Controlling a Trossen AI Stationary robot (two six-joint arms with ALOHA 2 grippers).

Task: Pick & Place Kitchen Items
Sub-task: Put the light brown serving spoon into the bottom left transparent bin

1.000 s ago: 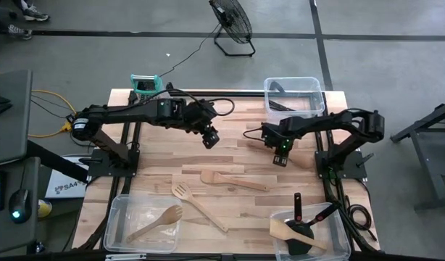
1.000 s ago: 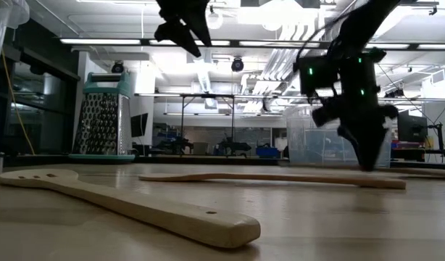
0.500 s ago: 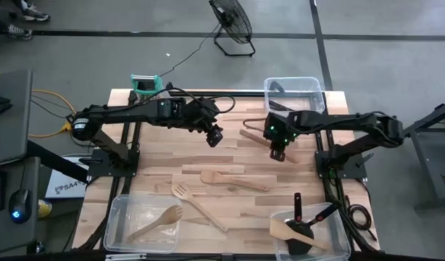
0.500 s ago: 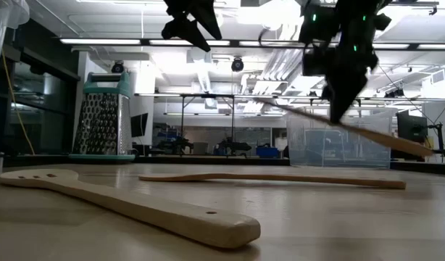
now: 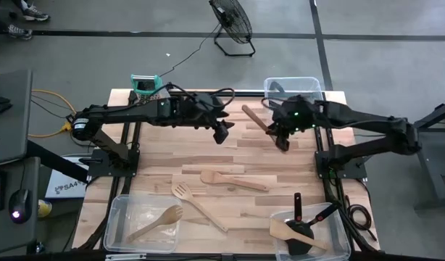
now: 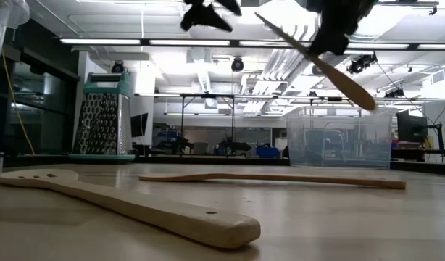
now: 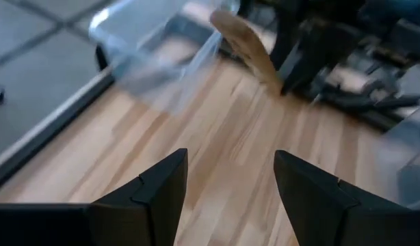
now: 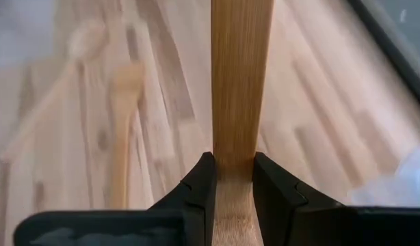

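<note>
Right pincer point(image 5: 282, 138) lifted wooden spatula point(image 5: 253, 118) off the table

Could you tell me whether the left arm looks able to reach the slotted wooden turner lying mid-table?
Probably yes. The left pincer is open and empty, hovering above bare table, and the slotted turner lies uncovered nearer the front. The right pincer, holding a wooden spatula, is well aside.

A: Where do things lie relative to the slotted turner point(image 5: 198, 204) at the middle of the bench point(image 5: 157, 156)?

B: A spatula point(image 5: 233, 179) lies just behind it. A bin point(image 5: 119, 214) holding a spoon point(image 5: 154, 223) sits to its left, another bin point(image 5: 343, 235) with utensils to its right. Far behind stand a grater point(image 5: 144, 84) on the left and a third bin point(image 5: 294, 90) on the right.

A: Anything above the bench?

B: A wooden spatula point(image 5: 256, 119), up in the right tool point(image 5: 282, 138), behind the turner.
</note>
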